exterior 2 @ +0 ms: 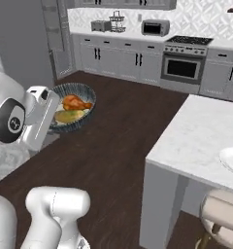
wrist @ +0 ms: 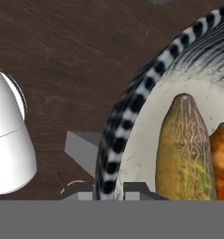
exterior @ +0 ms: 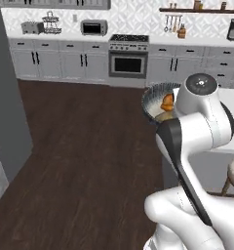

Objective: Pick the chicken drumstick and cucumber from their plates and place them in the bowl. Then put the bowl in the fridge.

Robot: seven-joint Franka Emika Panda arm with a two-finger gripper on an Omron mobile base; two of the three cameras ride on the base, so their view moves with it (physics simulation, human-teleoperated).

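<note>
Two base views behind the arm, sharing the bowl [exterior 2: 72,107], hand view close over its rim

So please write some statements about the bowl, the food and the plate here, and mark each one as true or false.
1. The drumstick and the cucumber both lie in the bowl. True.
2. The bowl stands on the counter. False: the gripper holds it by the rim, above the wooden floor.
3. The plate on the counter holds the cucumber. False: no food shows on it.
4. In the hand view, the cucumber lies beside the drumstick. True.
</note>
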